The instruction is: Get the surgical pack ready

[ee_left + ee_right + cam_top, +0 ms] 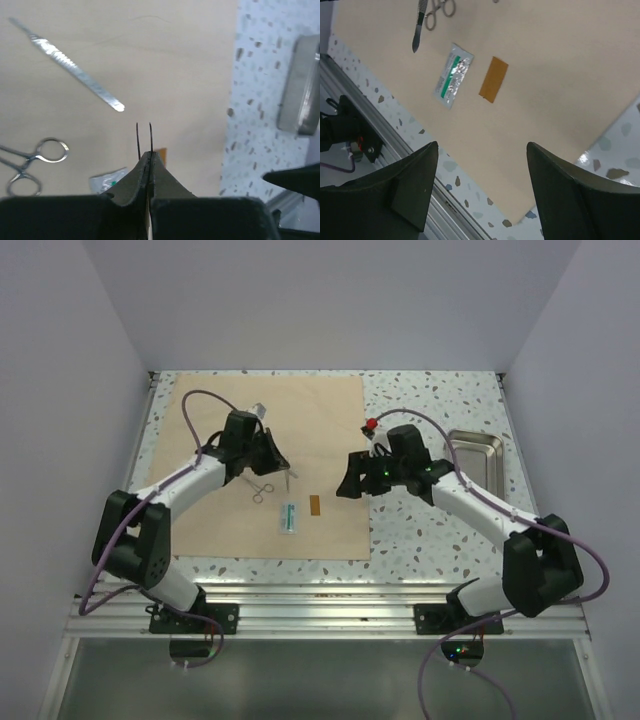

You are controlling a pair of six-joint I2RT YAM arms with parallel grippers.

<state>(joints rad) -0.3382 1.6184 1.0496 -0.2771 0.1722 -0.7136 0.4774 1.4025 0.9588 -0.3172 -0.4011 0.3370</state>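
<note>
your left gripper: clenched shut over the tan sheet. your right gripper: released, empty. on the sheet: scissors, packet, scalpel.

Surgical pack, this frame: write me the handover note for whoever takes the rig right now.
Left claw: shut, thin metal tweezers in it, above the tan sheet.
Right claw: open, empty, near the sheet's right edge.
On the sheet: ring-handled scissors, flat metal handle, green-and-white packet, brown packet.
Steel tray: on the bare table right of the sheet, looks empty.
Done: sheet laid flat, four items on it.
To do: probably bring tray and items together, then wrap; no gauze visible.
</note>
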